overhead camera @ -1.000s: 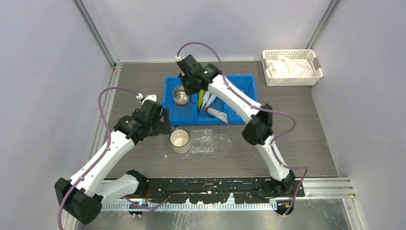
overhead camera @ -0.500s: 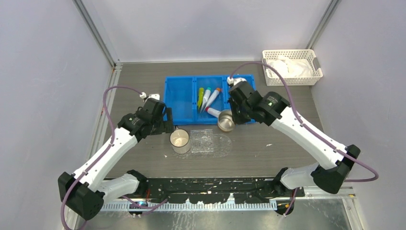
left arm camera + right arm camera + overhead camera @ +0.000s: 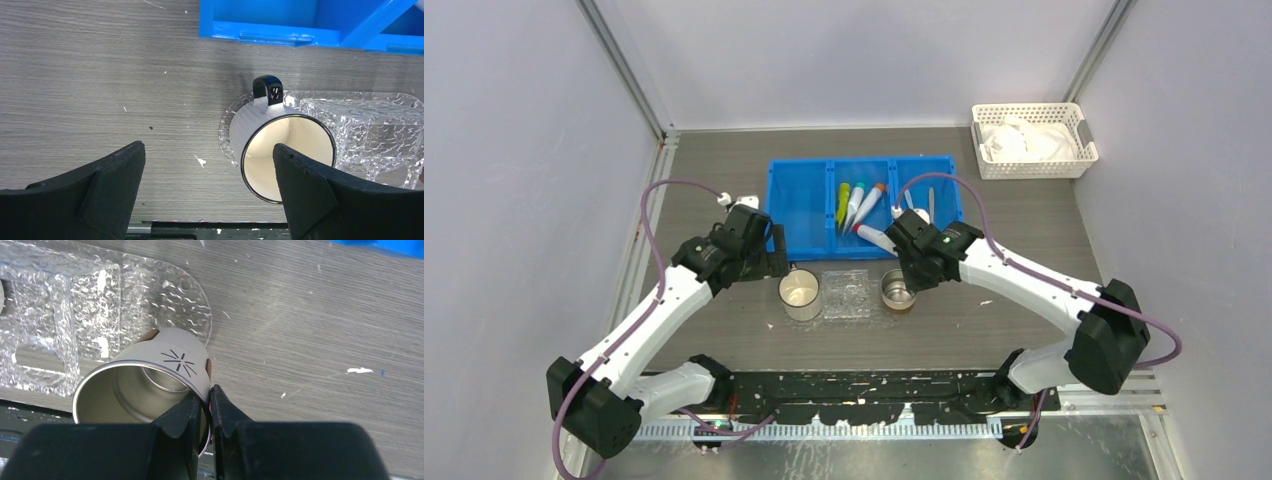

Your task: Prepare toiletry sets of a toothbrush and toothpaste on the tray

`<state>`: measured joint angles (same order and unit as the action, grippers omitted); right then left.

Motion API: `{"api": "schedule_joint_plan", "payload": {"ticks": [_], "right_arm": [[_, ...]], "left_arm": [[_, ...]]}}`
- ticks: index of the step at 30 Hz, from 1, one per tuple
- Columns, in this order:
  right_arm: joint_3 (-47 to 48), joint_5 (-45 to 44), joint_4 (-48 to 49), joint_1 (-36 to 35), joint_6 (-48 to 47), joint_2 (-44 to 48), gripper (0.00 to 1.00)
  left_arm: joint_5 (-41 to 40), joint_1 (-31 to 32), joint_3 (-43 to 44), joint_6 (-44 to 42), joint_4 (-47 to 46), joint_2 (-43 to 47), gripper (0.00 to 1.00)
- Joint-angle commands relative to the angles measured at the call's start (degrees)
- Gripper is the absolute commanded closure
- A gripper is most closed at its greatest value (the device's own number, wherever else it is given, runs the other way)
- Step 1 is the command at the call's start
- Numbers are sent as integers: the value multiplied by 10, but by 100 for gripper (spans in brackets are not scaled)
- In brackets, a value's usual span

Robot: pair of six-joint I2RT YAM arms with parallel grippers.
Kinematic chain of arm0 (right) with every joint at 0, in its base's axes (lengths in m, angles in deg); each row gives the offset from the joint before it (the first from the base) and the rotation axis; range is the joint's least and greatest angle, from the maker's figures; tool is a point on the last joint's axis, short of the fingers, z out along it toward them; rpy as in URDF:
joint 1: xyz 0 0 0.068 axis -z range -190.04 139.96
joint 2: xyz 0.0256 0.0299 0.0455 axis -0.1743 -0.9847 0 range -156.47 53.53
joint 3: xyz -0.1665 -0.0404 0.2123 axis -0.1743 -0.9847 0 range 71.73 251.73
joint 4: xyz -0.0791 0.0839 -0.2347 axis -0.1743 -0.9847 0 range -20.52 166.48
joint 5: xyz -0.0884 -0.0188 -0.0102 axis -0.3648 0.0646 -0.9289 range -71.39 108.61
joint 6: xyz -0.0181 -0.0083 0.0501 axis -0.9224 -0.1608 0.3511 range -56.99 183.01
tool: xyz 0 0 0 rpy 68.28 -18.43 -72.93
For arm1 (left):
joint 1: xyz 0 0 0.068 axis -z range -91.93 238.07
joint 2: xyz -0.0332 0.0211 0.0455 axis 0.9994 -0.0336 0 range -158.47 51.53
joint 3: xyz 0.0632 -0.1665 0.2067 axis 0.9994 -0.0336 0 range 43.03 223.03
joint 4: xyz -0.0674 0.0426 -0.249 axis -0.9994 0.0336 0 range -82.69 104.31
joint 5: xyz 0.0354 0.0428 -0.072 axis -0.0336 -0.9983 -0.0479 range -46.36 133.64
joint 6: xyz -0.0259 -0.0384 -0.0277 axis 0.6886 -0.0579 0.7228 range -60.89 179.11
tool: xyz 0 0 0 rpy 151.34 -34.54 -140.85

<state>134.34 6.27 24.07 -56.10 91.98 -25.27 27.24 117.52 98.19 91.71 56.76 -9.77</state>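
Observation:
The clear tray (image 3: pixel 848 292) lies in front of the blue bin (image 3: pixel 799 200). A white mug (image 3: pixel 799 292) stands at its left end and a steel cup (image 3: pixel 898 291) at its rounded right end. My right gripper (image 3: pixel 911 274) is shut on the steel cup's (image 3: pixel 145 385) rim, one finger inside and one outside (image 3: pixel 209 396). My left gripper (image 3: pixel 769 262) hangs open just left of the mug (image 3: pixel 287 150), holding nothing (image 3: pixel 207 150). Toothpaste tubes, one green and the others white with coloured caps, lie in the bin's middle compartment, one (image 3: pixel 876 238) at its front edge.
A white lattice basket (image 3: pixel 1034 140) with white wrapped items sits at the back right. Slim white items (image 3: pixel 921 205) lie in the bin's right compartment. Metal frame posts and grey walls close in the table on both sides.
My right arm has carried the steel cup out of the bin's left compartment, over to the right, and down to the tray's right end. The left arm has barely moved.

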Motion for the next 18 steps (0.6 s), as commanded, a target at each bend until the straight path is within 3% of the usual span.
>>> {"api": "schedule_joint_plan", "payload": {"ticks": [1,12,16,18], "right_arm": [[-8,19,77,-2,12,-26,89],[-15,32,118,-2,8,-72,87],[-16,30,122,-2,6,-77,82],[-16,31,120,-2,5,-77,72]], "left_arm": [[3,-4,-4,3,-20,6,0],[1,-4,-12,2,-21,7,0],[3,-4,-10,2,-21,6,0],[3,-4,-9,2,-21,5,0]]}}
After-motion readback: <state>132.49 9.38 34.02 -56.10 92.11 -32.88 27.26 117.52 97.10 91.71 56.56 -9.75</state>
